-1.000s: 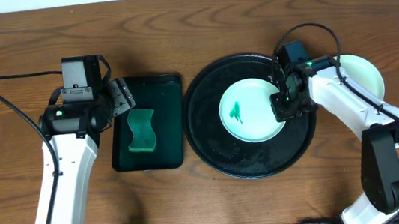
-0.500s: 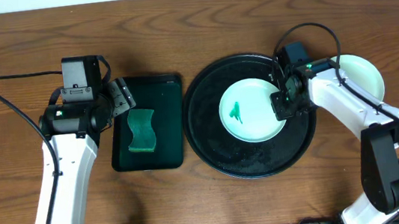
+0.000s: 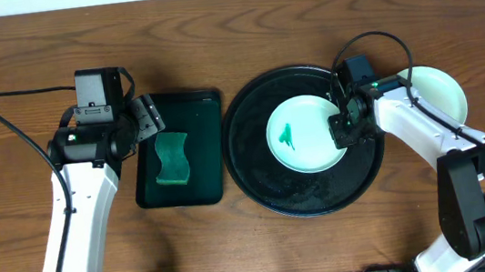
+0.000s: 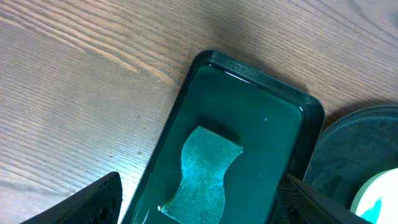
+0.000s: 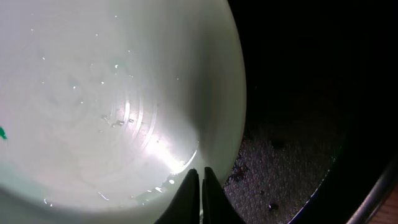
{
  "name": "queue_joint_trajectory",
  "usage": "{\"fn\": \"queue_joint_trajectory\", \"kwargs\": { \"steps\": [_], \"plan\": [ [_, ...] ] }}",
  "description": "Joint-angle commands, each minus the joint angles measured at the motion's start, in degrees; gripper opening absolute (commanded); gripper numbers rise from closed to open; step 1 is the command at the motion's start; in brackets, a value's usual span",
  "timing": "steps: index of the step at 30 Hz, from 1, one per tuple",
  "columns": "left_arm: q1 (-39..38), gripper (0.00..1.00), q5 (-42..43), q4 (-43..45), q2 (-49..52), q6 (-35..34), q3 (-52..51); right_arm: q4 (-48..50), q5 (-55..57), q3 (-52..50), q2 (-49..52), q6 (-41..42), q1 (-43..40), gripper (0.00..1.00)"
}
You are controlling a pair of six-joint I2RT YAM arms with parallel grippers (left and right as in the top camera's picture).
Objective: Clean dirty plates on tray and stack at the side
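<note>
Mint plate (image 3: 302, 136): centre of black tray (image 3: 262, 189); its right rim at the right end effector (image 3: 340, 132)
Right end effector: closed
Left end effector (image 3: 151, 117): wide open above sponge (image 3: 172, 158)

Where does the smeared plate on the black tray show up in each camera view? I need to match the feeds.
Overhead: the smeared plate lies right of centre, inside the black tray.
Left wrist: only an edge of the plate shows, in the bottom right corner.
Right wrist: the plate fills the upper left.
Shared landmark: the black tray beside the plate in all three views.
</note>
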Motion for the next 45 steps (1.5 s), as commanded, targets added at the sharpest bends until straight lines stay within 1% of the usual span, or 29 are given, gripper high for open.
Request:
{"fn": "queue_joint_trajectory", "kwargs": {
  "steps": [1, 3, 6, 13, 16, 20, 23, 26, 30, 34, 38, 41, 45],
  "plan": [
    [0.2, 0.8, -0.7, -0.1, 0.0, -0.1, 0.9, 0.1, 0.6, -0.5, -1.0, -0.3, 0.3, 0.08],
    [0.2, 0.8, -0.7, -0.1, 0.0, -0.1, 0.9, 0.1, 0.5, -0.5, -1.0, -0.3, 0.3, 0.19],
    [0.2, 0.8, -0.7, -0.1, 0.0, -0.1, 0.9, 0.1, 0.5, -0.5, -1.0, -0.3, 0.2, 0.26],
    [0.2, 0.8, -0.7, -0.1, 0.0, -0.1, 0.9, 2.8, 0.2, -0.5, -1.0, 0.0, -0.9, 0.31],
    [0.2, 0.8, -0.7, -0.1, 0.0, -0.1, 0.9, 3.8, -0.2, -0.5, -1.0, 1.9, -1.2, 0.34],
    [0.2, 0.8, -0.7, -0.1, 0.0, -0.1, 0.9, 4.0, -0.5, -0.3, -1.0, 1.9, -3.0, 0.32],
    [0.2, 0.8, -0.7, -0.1, 0.0, -0.1, 0.9, 3.7, -3.6, 0.5, -1.0, 1.9, -5.0, 0.31],
    [0.2, 0.8, -0.7, -0.1, 0.0, -0.1, 0.9, 3.4, -7.1, 1.3, -1.0, 1.8, -6.7, 0.32],
    [0.2, 0.8, -0.7, -0.1, 0.0, -0.1, 0.9, 2.3, -7.6, 1.4, -1.0, 1.8, -7.6, 0.33],
    [0.2, 0.8, -0.7, -0.1, 0.0, -0.1, 0.9, 1.1, -10.3, 1.4, -1.4, -1.5, -8.0, 0.32],
    [0.2, 0.8, -0.7, -0.1, 0.0, -0.1, 0.9, 1.1, -13.7, 1.4, -4.2, -2.9, -8.0, 0.33],
    [0.2, 0.8, -0.7, -0.1, 0.0, -0.1, 0.9, 0.5, -11.2, 1.4, -8.0, -2.6, -8.1, 0.34],
    [0.2, 0.8, -0.7, -0.1, 0.0, -0.1, 0.9, -1.3, -5.0, 1.4, -10.5, 0.3, -8.1, 0.35]
  ]
}}
